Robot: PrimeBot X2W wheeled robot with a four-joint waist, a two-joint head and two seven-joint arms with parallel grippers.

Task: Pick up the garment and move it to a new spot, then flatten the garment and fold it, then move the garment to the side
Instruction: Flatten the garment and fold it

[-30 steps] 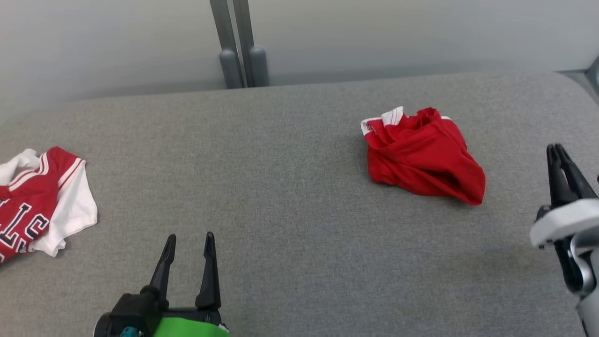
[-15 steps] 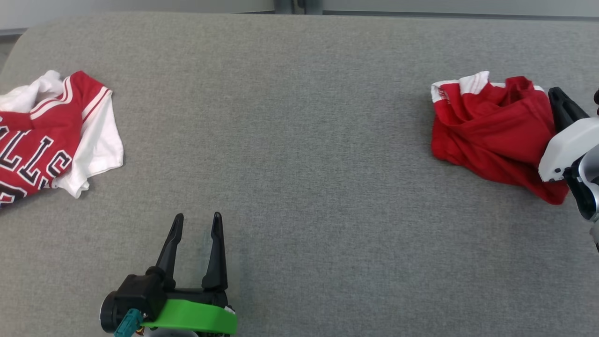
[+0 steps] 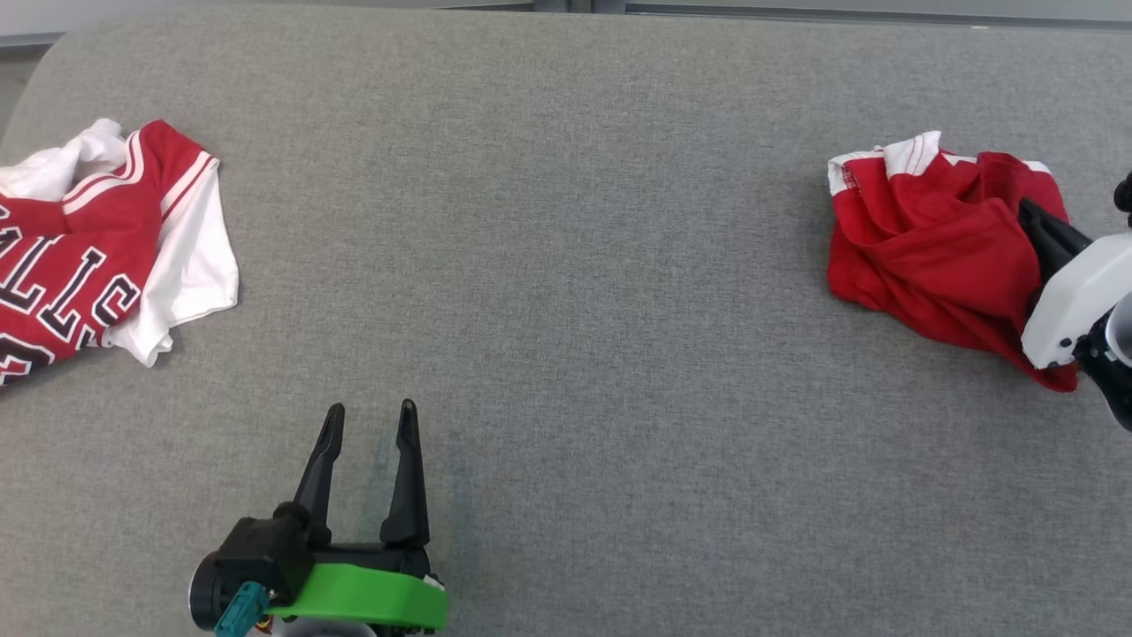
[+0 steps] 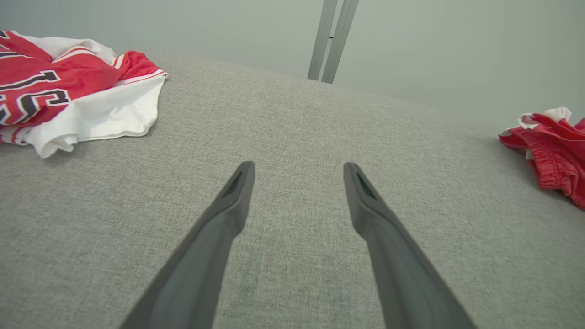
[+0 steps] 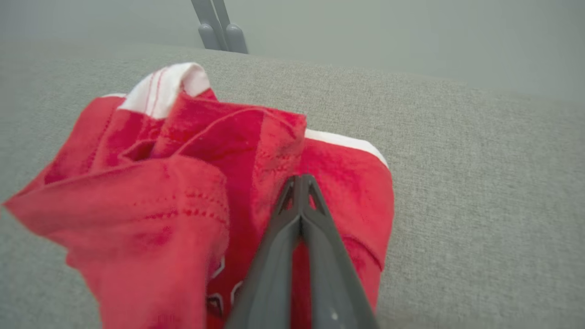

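A crumpled red garment (image 3: 929, 248) with white trim lies at the right of the grey padded table (image 3: 566, 265); it also appears in the left wrist view (image 4: 553, 151) and the right wrist view (image 5: 183, 183). My right gripper (image 3: 1030, 212) is shut, and its joined tips rest over the garment's right part (image 5: 300, 179). I see no cloth pinched between its fingers. My left gripper (image 3: 370, 411) stands open and empty low over the table's front middle (image 4: 297, 169), far from the garment.
A second garment, a red and white jersey with dark lettering (image 3: 88, 257), lies spread at the table's left edge (image 4: 68, 96). A grey post (image 4: 331, 41) rises behind the table. Bare grey surface stretches between the two garments.
The head camera has tilted down and turned, shifting the whole picture. My right gripper has come from beside the red garment to over its right part. The left gripper has moved a little lower.
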